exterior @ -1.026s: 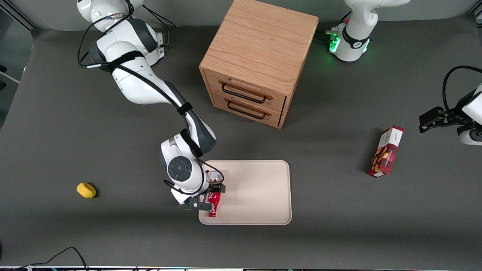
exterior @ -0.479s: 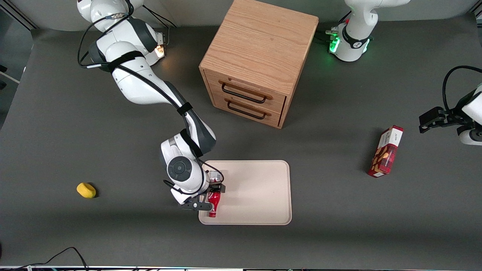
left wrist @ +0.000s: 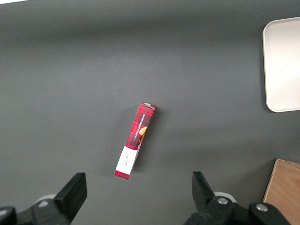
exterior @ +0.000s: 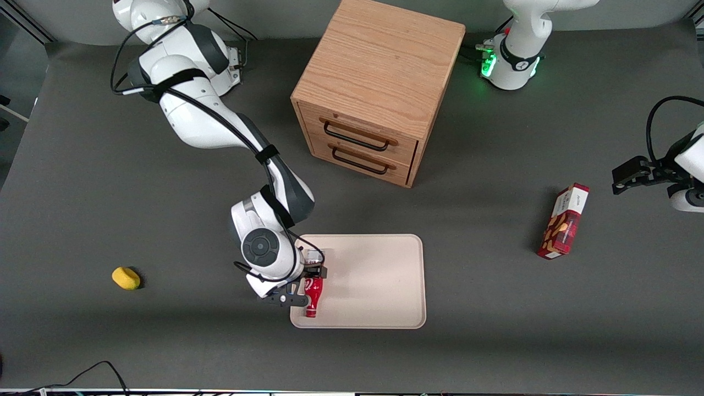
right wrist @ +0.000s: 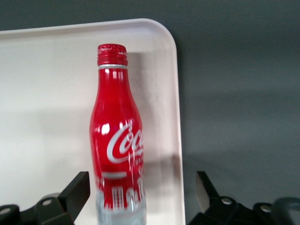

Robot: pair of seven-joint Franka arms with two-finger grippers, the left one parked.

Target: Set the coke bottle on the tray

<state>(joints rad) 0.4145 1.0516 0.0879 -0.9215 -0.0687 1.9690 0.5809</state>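
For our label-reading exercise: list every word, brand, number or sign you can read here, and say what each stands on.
"Coc": white script, cut off at the edge, on the coke bottle, which lies on the tray between the open gripper fingers.
Snack box: print too small to read.
Nothing else carries legible text.

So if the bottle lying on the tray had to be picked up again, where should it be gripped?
Likely its wide red body: the bottle lies flat on the tray, so come from above, fingers across it. The tool is open there now.

Front camera looks down overhead; both wrist views share the tray (exterior: 379, 286).
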